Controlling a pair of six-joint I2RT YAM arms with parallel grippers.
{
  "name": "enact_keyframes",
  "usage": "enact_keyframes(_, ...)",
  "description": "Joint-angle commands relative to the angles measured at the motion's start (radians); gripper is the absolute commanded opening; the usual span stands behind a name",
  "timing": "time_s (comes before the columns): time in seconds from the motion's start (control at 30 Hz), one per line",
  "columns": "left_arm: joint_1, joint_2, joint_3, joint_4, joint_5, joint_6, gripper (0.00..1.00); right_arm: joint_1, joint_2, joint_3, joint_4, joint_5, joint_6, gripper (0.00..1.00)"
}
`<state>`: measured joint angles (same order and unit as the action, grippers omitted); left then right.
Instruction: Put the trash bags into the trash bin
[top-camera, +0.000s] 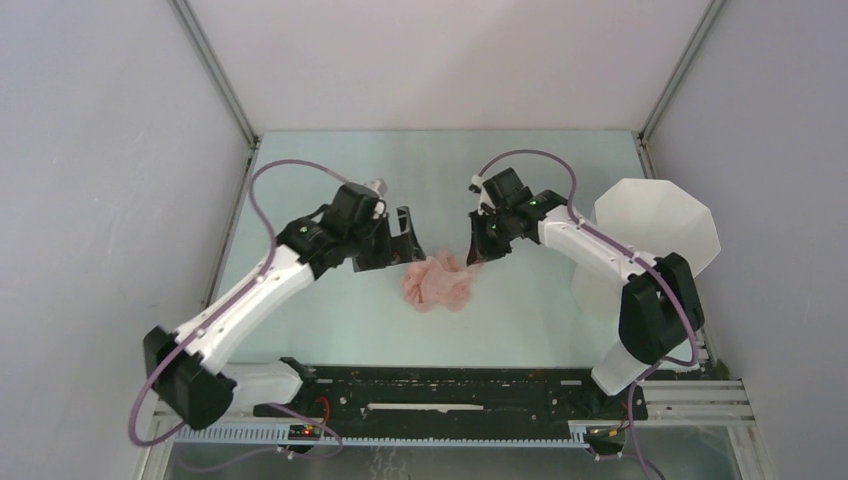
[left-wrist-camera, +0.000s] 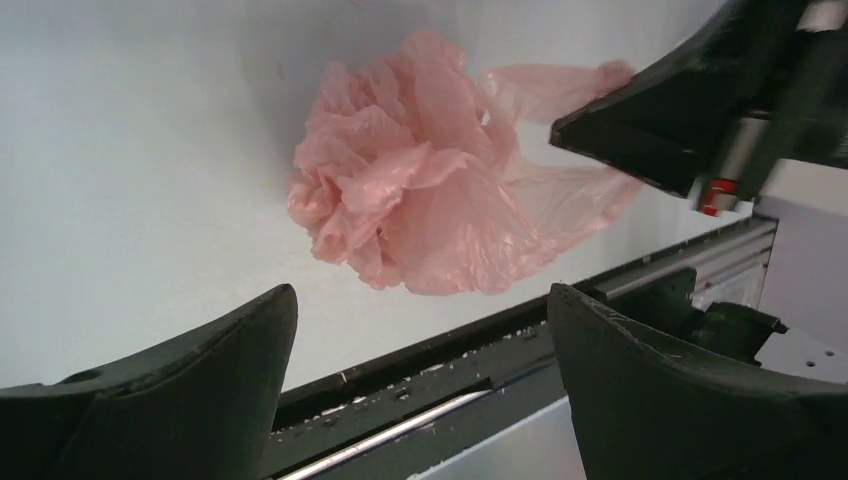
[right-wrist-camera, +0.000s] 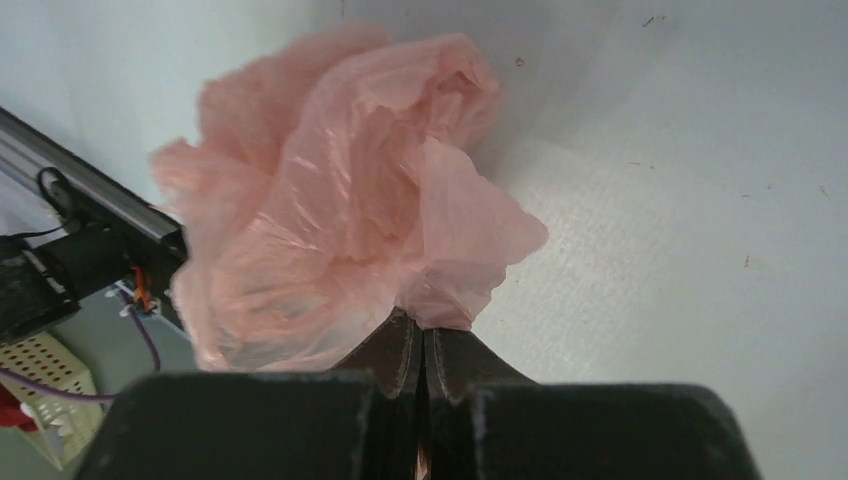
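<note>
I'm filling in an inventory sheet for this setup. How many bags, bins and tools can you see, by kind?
pink trash bag: 1
white trash bin: 1
tools: 2, the left tool and the right tool
Total: 4

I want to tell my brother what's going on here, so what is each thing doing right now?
thin wrinkly pale-pink plastic bag: scrunched up, outside the bin, one edge pinched.
small translucent white faceted plastic bin: off to the right, bag not inside.
left tool: open, holding nothing, beside the bag.
right tool: shut on the bag's edge.
</note>
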<state>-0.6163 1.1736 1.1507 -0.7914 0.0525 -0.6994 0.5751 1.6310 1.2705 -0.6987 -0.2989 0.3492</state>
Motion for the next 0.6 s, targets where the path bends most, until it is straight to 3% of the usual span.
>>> enact_keyframes(0.0,0.005,0.124,0.017,0.087,0.190,0.029,1.00,-0.015,-0.080,0.039,0.036,-0.085,0.011,0.00)
enact_keyframes(0.2,0.007,0.246,-0.049,0.206,0.256,0.034,1.00,-0.014,-0.111,0.059,0.042,-0.131,0.044,0.00)
enact_keyframes(0.37,0.009,0.359,-0.080,0.348,0.395,0.002,0.95,-0.017,-0.143,0.073,0.044,-0.126,0.047,0.00)
enact_keyframes(0.43,0.007,0.404,-0.082,0.387,0.462,-0.020,0.86,-0.017,-0.144,0.085,0.039,-0.124,0.054,0.00)
enact_keyframes(0.57,0.008,0.409,-0.089,0.405,0.504,-0.010,0.55,-0.016,-0.142,0.116,0.019,-0.101,0.058,0.00)
